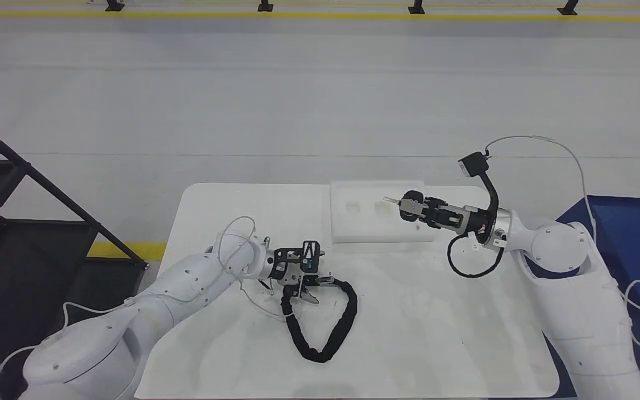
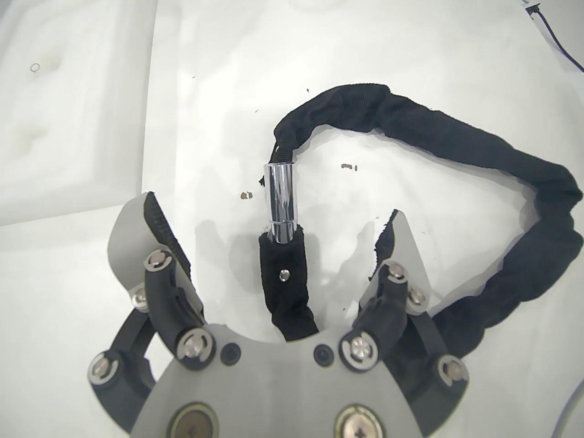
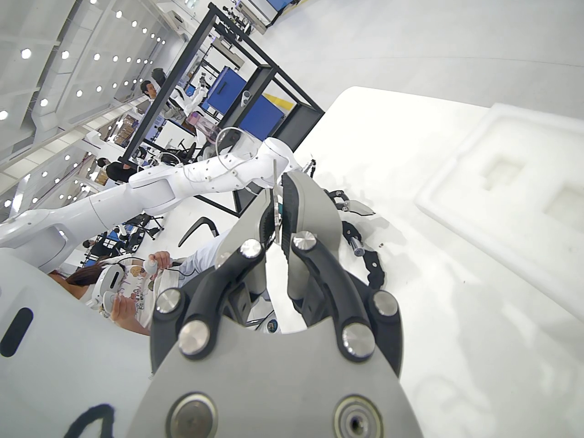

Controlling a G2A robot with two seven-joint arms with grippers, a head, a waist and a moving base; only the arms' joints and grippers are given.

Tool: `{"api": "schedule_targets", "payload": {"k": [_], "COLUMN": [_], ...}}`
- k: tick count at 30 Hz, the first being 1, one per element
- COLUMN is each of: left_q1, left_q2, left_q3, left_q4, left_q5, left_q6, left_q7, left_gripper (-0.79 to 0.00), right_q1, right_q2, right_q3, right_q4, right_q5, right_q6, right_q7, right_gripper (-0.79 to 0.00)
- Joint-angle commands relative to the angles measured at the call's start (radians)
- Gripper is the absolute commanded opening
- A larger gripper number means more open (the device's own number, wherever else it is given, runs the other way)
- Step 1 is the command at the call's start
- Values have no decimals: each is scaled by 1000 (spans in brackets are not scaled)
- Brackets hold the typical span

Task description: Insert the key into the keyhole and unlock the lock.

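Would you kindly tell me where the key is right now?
The key is pinched in the right gripper, which the top view shows over the white foam block, apart from the chain lock by the left gripper.

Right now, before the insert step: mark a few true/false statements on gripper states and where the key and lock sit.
1. The right gripper is shut on the key. True.
2. The left gripper is clamped on the lock's chrome cylinder. False: its fingers are open, one on each side of the cylinder and apart from it.
3. The key is in the keyhole. False: in the top view it is held over the foam block, away from the chain lock.
4. The chain lock lies on the table, not on the foam block. True.
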Motion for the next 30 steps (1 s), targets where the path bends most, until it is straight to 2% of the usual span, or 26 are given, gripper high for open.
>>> {"api": "schedule_targets", "payload": {"k": [1,2,4,5,7,9,11,14,20,22,23,24,25,26,30], "left_q1": [6,9,14,16,20,24,27,32,34,35,35,35,35,34,29], "left_q2": [-2,-3,-5,-7,-10,-15,-19,-27,-44,-50,-52,-55,-57,-59,-66], "left_q3": [-2,-4,-7,-9,-13,-18,-23,-26,-33,-36,-37,-38,-39,-41,-48], "left_q4": [4,8,16,20,28,35,43,57,81,88,92,95,99,103,113], "left_q5": [12,17,28,29,34,36,41,54,68,73,75,78,79,82,91], "left_q6": [3,2,3,3,2,6,13,22,17,16,13,11,8,6,-7], "left_q7": [10,14,18,20,23,29,39,47,54,57,59,61,64,66,85], "left_gripper": [-151,-237,-191,-197,-299,-286,-363,-406,-419,-471,-548,-588,-659,-785,-785], "right_q1": [0,0,0,0,0,0,0,0,0,0,0,0,0,0,0], "right_q2": [0,0,0,0,0,0,0,0,0,0,0,0,0,0,0], "right_q3": [0,0,0,0,0,0,0,0,0,0,0,0,0,0,0], "right_q4": [0,0,0,0,0,0,0,0,0,0,0,0,0,0,0], "right_q5": [0,0,0,0,0,0,0,0,0,0,0,0,0,0,0], "right_q6": [0,0,0,0,0,0,0,0,0,0,0,0,0,0,0], "right_q7": [0,0,0,0,0,0,0,0,0,0,0,0,0,0,0], "right_gripper": [-785,-785,-785,-785,-785,-785,-785,-785,-785,-785,-785,-785,-785,-785,-785]}}
